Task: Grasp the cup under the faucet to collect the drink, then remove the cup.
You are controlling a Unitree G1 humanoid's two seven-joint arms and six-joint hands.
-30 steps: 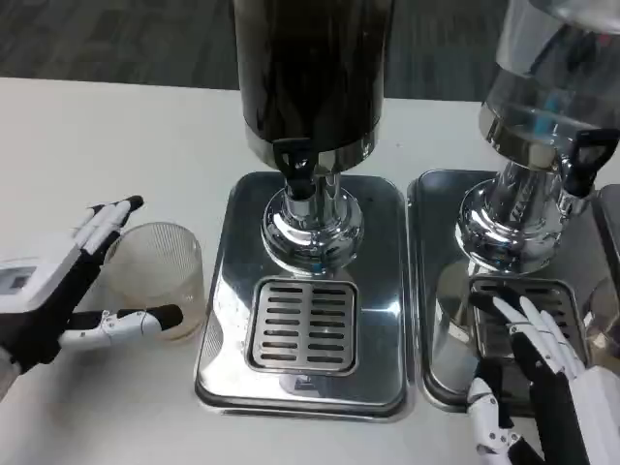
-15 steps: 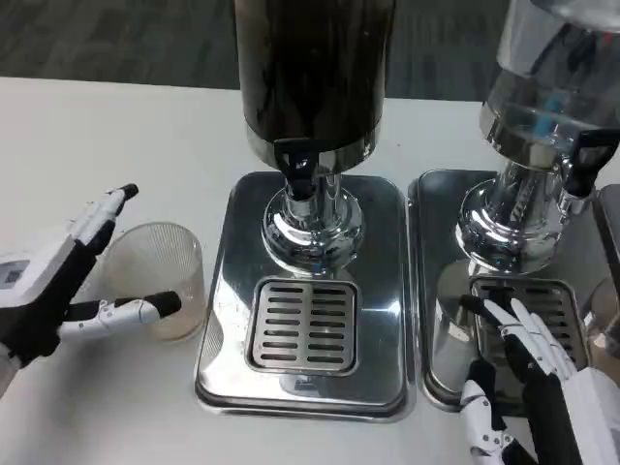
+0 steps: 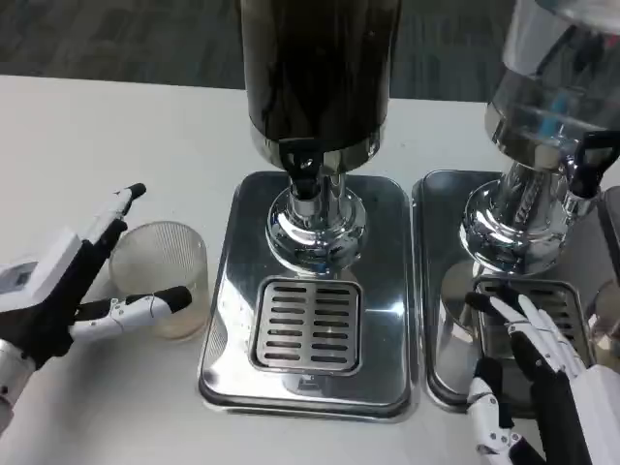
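cup (image 3: 163, 279): upright on the white table (image 3: 97, 136), just left of the dark dispenser's drip tray (image 3: 308, 291), not under the faucet (image 3: 302, 176)
left hand (image 3: 73, 286): fingers spread around the cup's left side, nothing gripped
right hand (image 3: 542, 373): fingers apart over the right tray's (image 3: 436, 291) near edge, holding nothing
open room: bare table far left of the cup

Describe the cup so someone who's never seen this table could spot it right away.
Find the dark drink dispenser on its steel drip tray. Left of the tray, on the white table, stands the cup, between the left hand's spread fingers. It is the ribbed, clear tumbler there.
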